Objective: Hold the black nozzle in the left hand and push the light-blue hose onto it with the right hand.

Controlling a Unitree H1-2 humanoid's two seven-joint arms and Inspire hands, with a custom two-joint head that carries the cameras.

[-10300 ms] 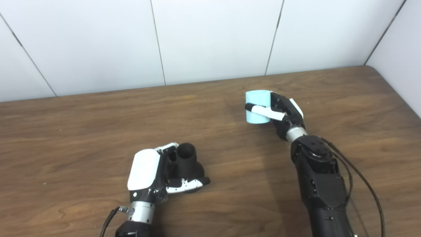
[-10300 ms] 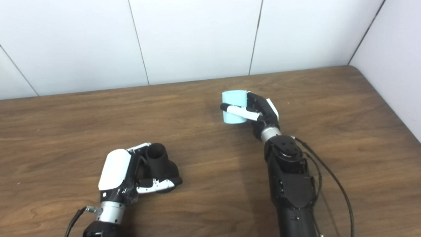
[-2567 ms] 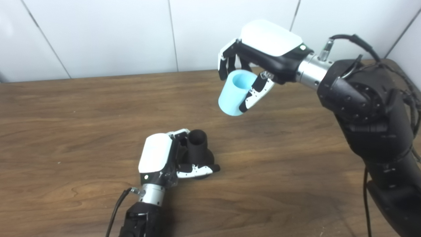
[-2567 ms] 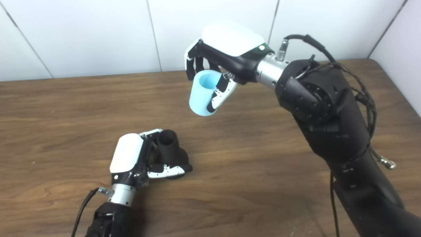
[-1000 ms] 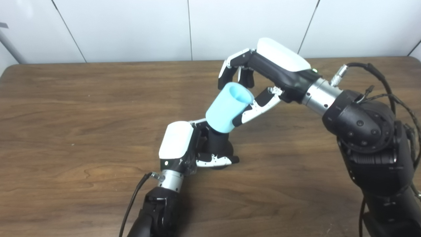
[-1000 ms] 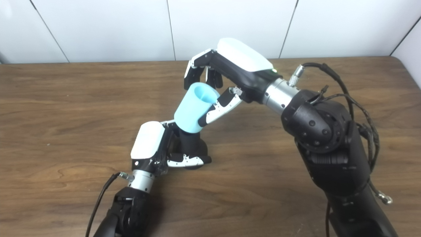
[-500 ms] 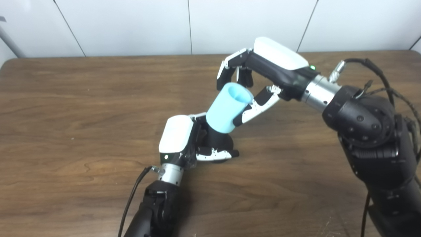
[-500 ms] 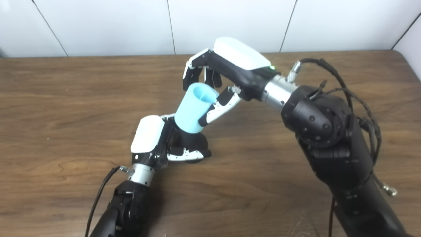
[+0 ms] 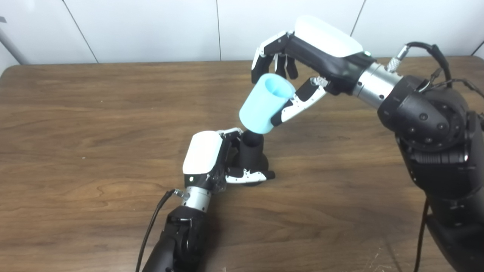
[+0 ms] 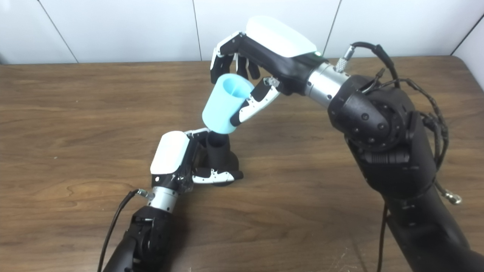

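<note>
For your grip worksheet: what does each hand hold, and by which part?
The left hand grips the black nozzle around its wide base. The right hand holds the light-blue hose by its side wall, near the upper open end.

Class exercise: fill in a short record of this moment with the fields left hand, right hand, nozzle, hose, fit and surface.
left hand: left hand shut on the black nozzle, low on the table
right hand: right hand shut on the light-blue hose, raised
nozzle: upright, base on the table
hose: tilted, lower end at the nozzle's top
fit: hose not pushed down; most of the nozzle neck shows
surface: brown wooden table
</note>
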